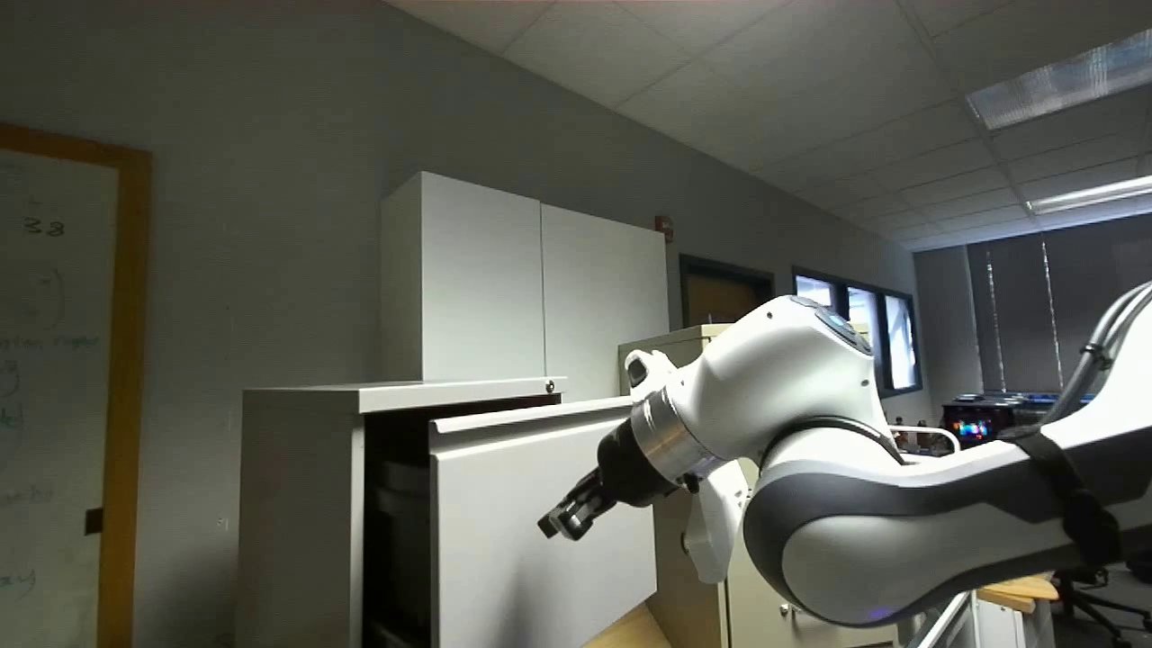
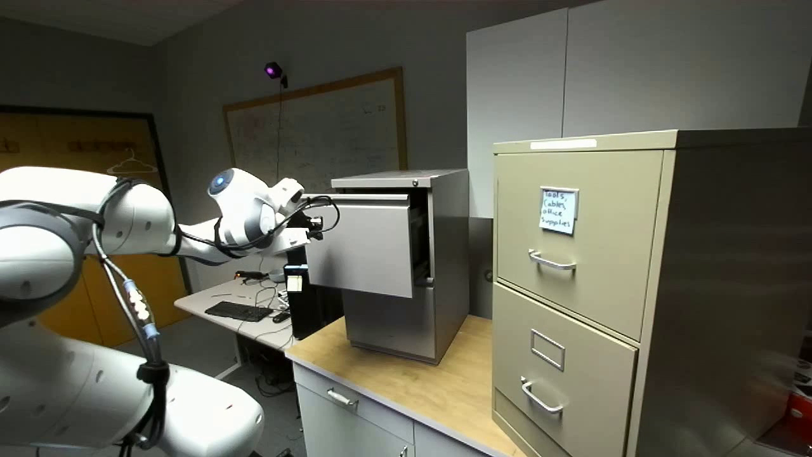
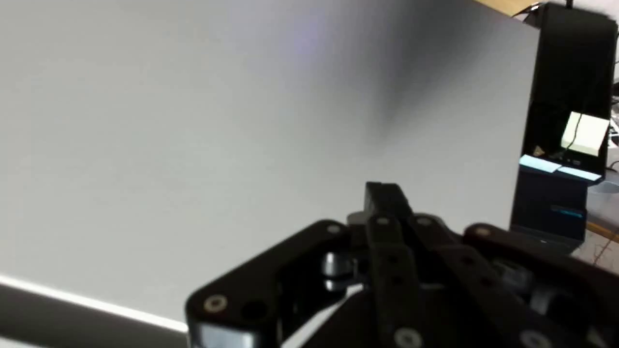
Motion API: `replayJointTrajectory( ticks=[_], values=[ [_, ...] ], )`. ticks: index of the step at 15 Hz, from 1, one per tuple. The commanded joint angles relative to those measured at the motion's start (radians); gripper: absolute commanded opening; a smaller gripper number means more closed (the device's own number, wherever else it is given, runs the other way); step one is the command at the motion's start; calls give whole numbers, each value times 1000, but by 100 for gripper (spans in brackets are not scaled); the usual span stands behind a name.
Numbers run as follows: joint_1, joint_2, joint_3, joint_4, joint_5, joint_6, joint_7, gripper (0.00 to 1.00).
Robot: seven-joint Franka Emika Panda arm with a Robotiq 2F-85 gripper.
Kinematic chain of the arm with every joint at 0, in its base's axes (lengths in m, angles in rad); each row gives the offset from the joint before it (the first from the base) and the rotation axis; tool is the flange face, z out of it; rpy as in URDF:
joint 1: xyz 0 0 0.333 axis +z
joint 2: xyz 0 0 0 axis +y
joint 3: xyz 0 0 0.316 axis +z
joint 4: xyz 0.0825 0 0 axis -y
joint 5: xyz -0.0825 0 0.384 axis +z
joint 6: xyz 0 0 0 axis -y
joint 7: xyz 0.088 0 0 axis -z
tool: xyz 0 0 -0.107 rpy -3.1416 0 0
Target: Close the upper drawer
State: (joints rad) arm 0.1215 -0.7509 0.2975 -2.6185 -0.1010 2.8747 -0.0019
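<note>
Upper drawer [image 1: 513,486] stands pulled out, its plain pale grey front straight ahead of the pincer [image 1: 562,524]. Biggest piece I see is the white two-door cupboard [image 1: 481,279], beyond the pincer and reaching higher than it. Next comes the beige filing cabinet [image 2: 580,292], to the right of the pincer in an exterior view. A white robot arm [image 1: 882,558] stretches back from the pincer. Below the pincer I see the wooden surface [image 2: 406,374], and on it, upright and past the drawer front, the light grey cabinet [image 2: 451,254]. A dark gap [image 1: 400,540] shows in both exterior views between that cabinet's body and the drawer front, while the lower drawer [image 2: 390,324], under the pincer's level, sits flush. To the upper right of the pincer, in the wrist view, is a black box-shaped device [image 3: 573,63]. The pincer itself is clenched, its two sides drawn together and pointing at the drawer front; it is near, though whether it touches I can't tell. Smaller yet, a pale note [image 3: 582,133] clings to that device, up and right of the pincer. Tiniest is a round lock [image 2: 415,183] in the cabinet's top edge, higher than the pincer.
</note>
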Motion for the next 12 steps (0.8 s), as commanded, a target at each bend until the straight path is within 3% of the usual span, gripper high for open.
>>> replayJointTrajectory(
  ticks=[1,7,12],
  values=[
    [-47,-33,78,11,-62,96,37,0],
    [-126,-41,159,27,-82,249,23,0],
    [-245,-16,213,72,-76,360,11,0]
  ],
)
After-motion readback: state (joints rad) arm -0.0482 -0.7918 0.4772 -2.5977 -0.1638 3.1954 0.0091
